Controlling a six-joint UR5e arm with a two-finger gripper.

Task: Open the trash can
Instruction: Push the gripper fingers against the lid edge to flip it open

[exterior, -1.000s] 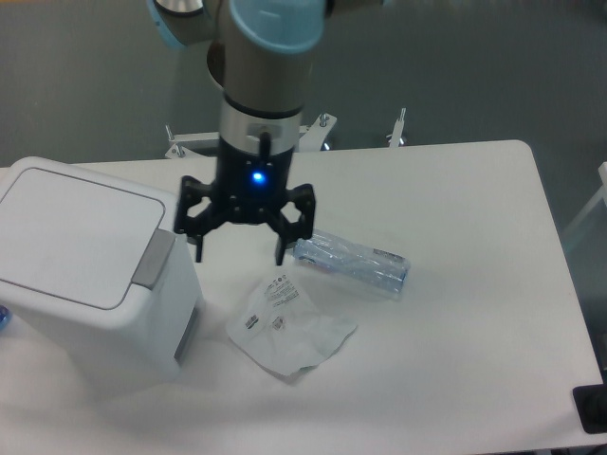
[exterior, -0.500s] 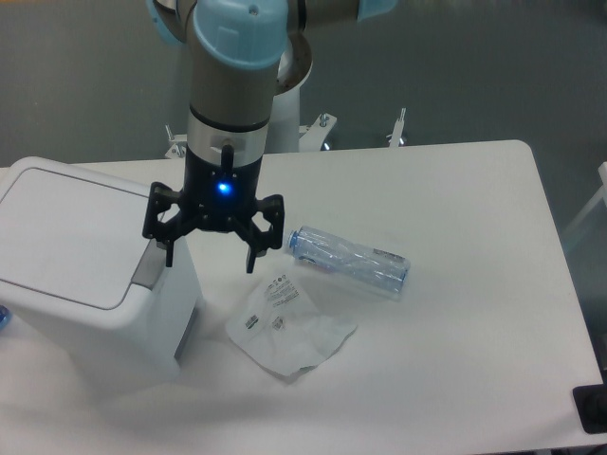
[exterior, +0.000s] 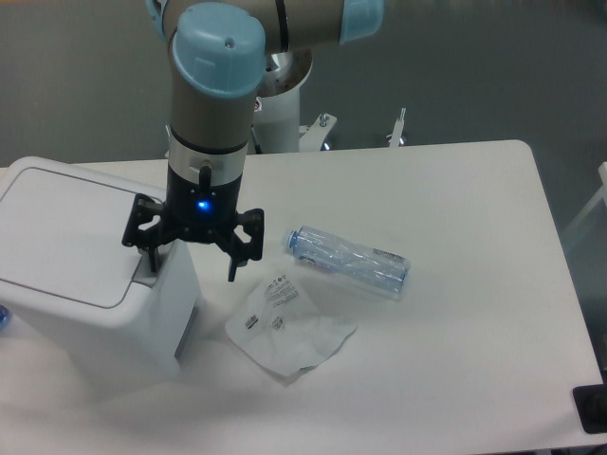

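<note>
The trash can point(exterior: 76, 265) is a large white boxy bin at the left of the table, its flat lid down. A grey push-button strip point(exterior: 144, 273) runs along the lid's right rim and is partly covered by my hand. My gripper point(exterior: 190, 270) hangs open over that right rim. Its left fingertip sits at the button strip, and its right fingertip point(exterior: 232, 273) hangs in the air beside the bin's side wall. Nothing is held between the fingers.
A crumpled clear plastic bottle point(exterior: 347, 262) lies on its side right of the gripper. A crinkled white plastic wrapper point(exterior: 289, 327) lies on the white table point(exterior: 455, 313) in front of it. A small blue object point(exterior: 3, 318) peeks out at the left edge.
My gripper has moved steadily left, from above the wrapper and bottle end to over the trash can's right rim. It stays open. The lid has not moved.
</note>
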